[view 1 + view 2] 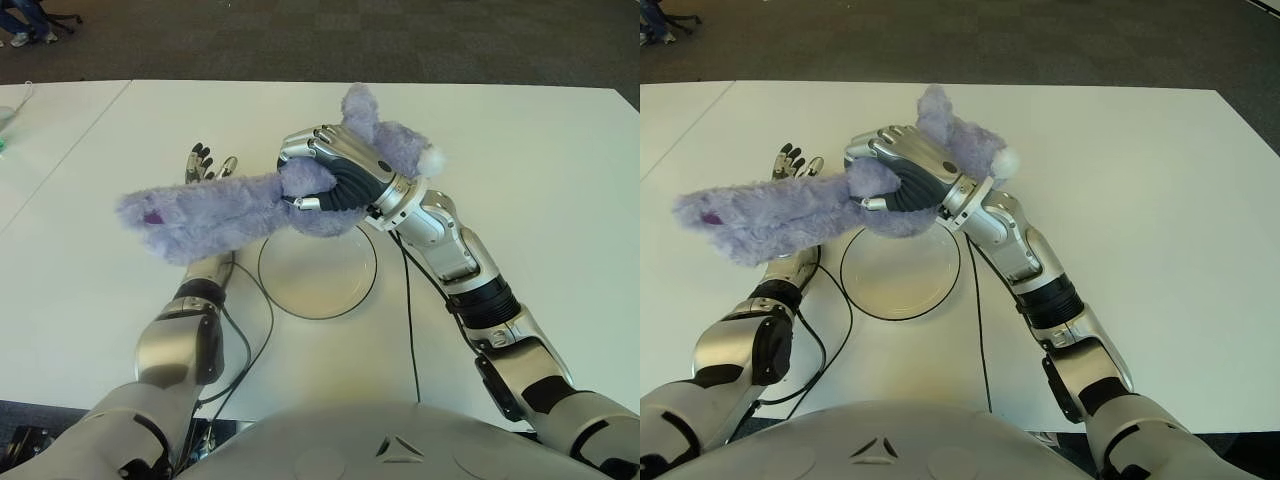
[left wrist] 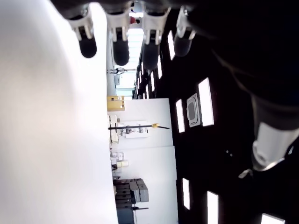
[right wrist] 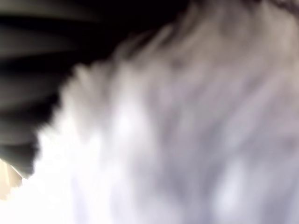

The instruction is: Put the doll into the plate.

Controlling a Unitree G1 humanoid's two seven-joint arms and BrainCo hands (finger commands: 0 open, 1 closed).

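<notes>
We find the right robot hand (image 1: 325, 175) clamped around the middle of the purple doll (image 1: 215, 210), holding it in the air over the far rim of the plate (image 1: 318, 272). The doll's long axis runs roughly level across the scene: one end reaches out to the robot's left, the other, with a white tuft, points to its right. The left robot hand (image 1: 203, 165) shows behind the doll, left of the plate, fingers straight and holding nothing, above the white bench (image 1: 540, 180).
</notes>
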